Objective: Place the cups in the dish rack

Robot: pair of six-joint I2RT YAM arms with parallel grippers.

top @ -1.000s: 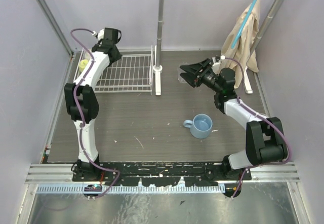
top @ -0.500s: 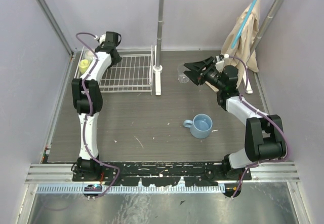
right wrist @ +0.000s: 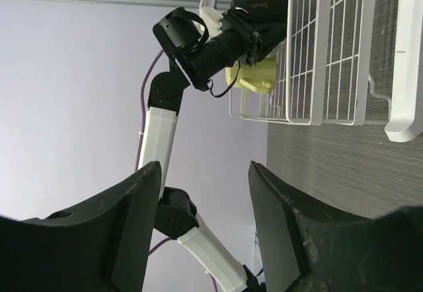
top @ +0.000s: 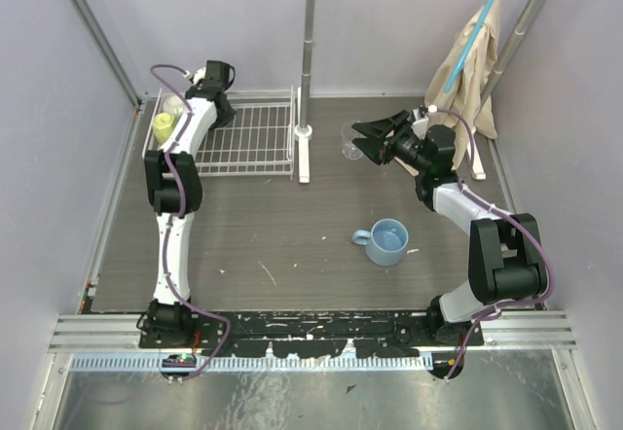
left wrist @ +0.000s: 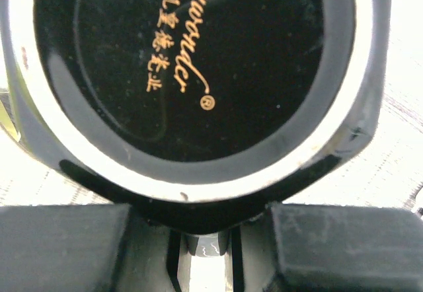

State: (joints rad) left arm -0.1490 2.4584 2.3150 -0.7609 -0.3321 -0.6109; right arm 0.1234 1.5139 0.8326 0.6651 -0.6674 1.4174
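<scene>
White wire-grid dish rack point(top: 255, 140) at 10 o'clock; left gripper point(right wrist: 254, 16) clenched on black gold-lettered mug point(left wrist: 198, 61) over its far corner beside yellow mug point(top: 162, 124), probably to set it down; clear glass point(top: 349, 141) at 1 o'clock, right gripper point(top: 368, 140) spread wide beside it, likely next pick; light blue mug point(top: 388, 241) at 4 o'clock, unloaded.

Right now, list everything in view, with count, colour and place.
dish rack: one, white, far left of table
yellow mug: one, yellow, rack's left end
black mug: one, black, held at rack
clear glass: one, clear, table, right of pole
light blue mug: one, blue, upright mid-table
pole: one, white-grey, right of rack
cloth: one, beige, hanging far right
left gripper: one, black, jaws shut on black mug
right gripper: one, black, jaws open beside glass
</scene>
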